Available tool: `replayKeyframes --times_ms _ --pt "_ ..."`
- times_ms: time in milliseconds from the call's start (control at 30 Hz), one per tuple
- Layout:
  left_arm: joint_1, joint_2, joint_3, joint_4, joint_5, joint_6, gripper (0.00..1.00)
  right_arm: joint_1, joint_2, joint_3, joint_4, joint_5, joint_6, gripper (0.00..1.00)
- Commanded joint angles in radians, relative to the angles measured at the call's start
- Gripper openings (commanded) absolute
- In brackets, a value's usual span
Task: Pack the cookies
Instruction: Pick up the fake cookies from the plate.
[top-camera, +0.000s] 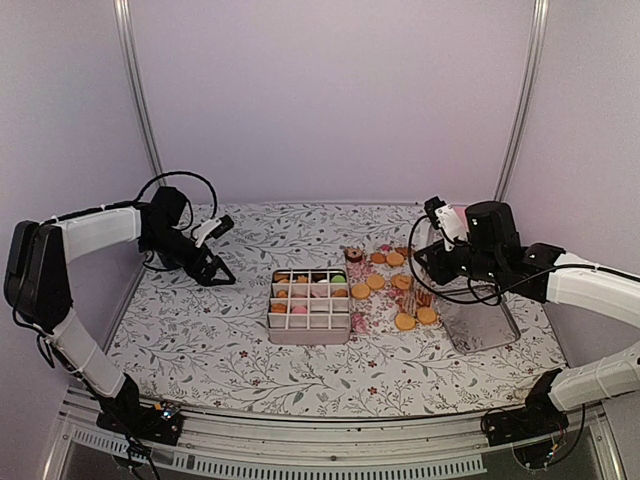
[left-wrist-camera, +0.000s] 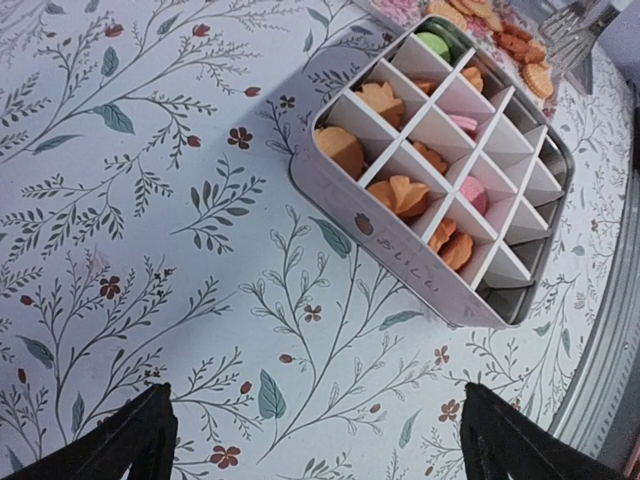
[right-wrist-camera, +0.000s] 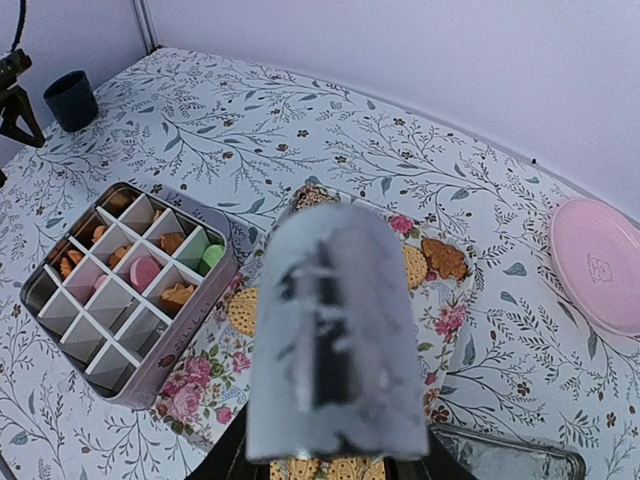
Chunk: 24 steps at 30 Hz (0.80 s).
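status: packing under way, not complete. the cookies (top-camera: 405, 321) are split between two places – a loose group lies on the floral tray (right-wrist-camera: 195, 385) to the right of centre, and a smaller number already sit in single cells of the divided tin (top-camera: 308, 335), which stands just left of the tray on the surface (top-camera: 200, 330). several cells, mainly in the near rows, are unfilled. the right fingers (right-wrist-camera: 225, 468) are closed part-way on a pale tool (right-wrist-camera: 335, 330) held point-down above the tray (its type cannot be read from the blurred wrist view; the overhead view suggests tongs). the tool is probably used because the cookies are flat and thin, so bare fingers would get little purchase on them. the left fingers (left-wrist-camera: 140, 440) are spread fully apart, hold nothing, and are parked well to the left of the tin – a position that keeps the left arm out of the transfer path. the tin lid (top-camera: 480, 325) lies near the right arm, beside the tray, so the cells are open from above.
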Motion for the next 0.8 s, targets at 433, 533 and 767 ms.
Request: replayKeyframes --times_ms 433,533,767 --pt "0.009 -0.018 0.017 -0.013 0.019 0.013 0.99 -0.083 0.109 0.048 0.127 -0.03 -0.023 0.35" --pt "0.009 -0.017 0.018 -0.013 0.018 0.016 0.99 -0.1 0.112 0.052 0.144 -0.04 -0.023 0.34" --pt "0.008 -0.015 0.017 -0.016 0.021 0.02 0.99 -0.121 0.112 0.067 0.148 -0.074 -0.023 0.32"
